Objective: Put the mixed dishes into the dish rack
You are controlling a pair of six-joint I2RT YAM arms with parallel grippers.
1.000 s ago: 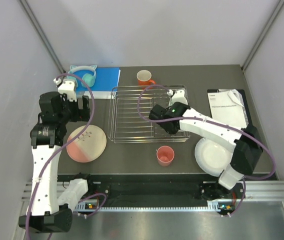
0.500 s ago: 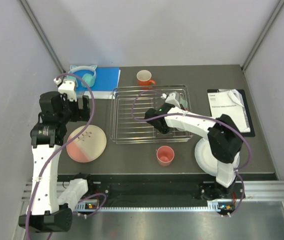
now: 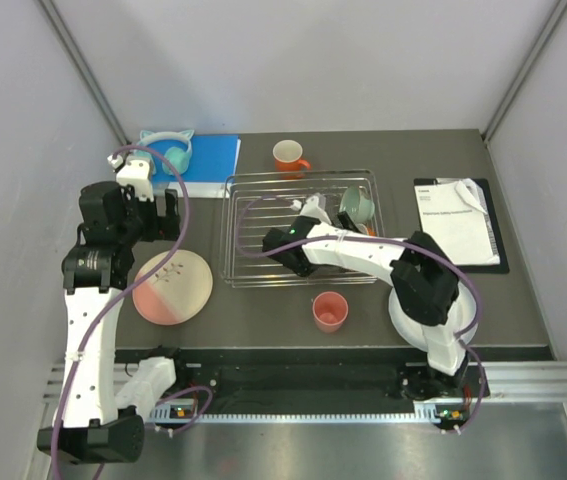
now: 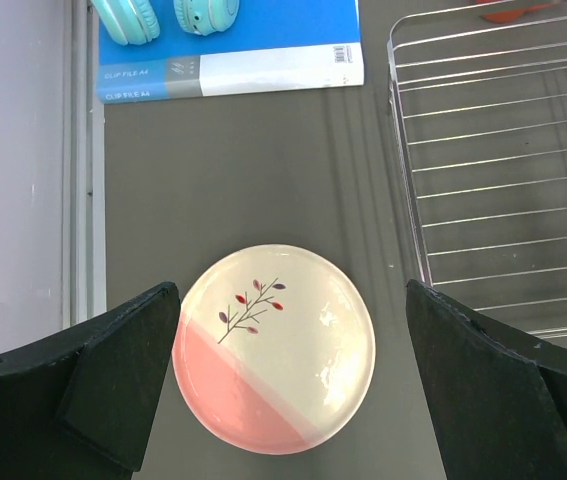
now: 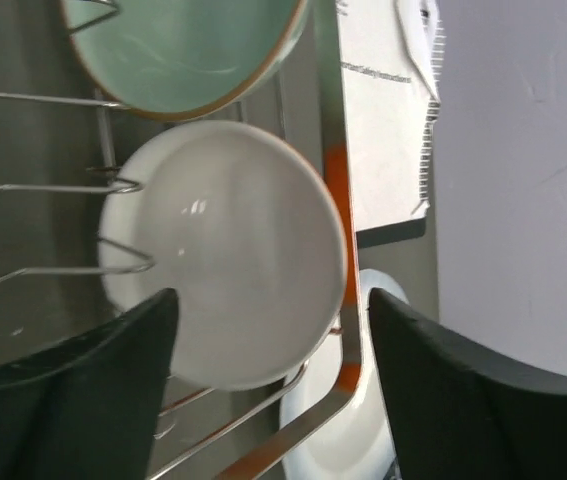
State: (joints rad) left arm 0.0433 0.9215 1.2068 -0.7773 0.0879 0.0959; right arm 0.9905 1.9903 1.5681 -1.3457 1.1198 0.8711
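Observation:
The dish rack [image 3: 263, 215] stands mid-table. In it the mint-green bowl [image 3: 356, 207] [image 5: 183, 50] and the white-inside orange bowl [image 5: 228, 250] lean on edge by the right rim; the arm hides the orange bowl from above. My right gripper [image 3: 298, 250] [image 5: 273, 300] is open over the rack, its fingers apart in front of that bowl, holding nothing. The orange mug [image 3: 288, 156] sits behind the rack and the pink cup [image 3: 330, 311] in front. The white plate [image 3: 418, 318] [image 5: 348, 440] lies front right. My left gripper [image 3: 163, 222] [image 4: 291, 290] hangs open above the sprig plate [image 3: 172, 287] [image 4: 273, 350].
A blue folder [image 3: 208, 155] [image 4: 233, 45] with teal headphones [image 3: 168, 150] [image 4: 163, 15] lies at the back left. A black clipboard with paper [image 3: 458, 220] [image 5: 383, 110] sits right of the rack. Grey walls close in on three sides.
My right arm has drawn back leftward across the rack, uncovering the mint-green bowl, and its jaws now stand open. The left arm has not moved.

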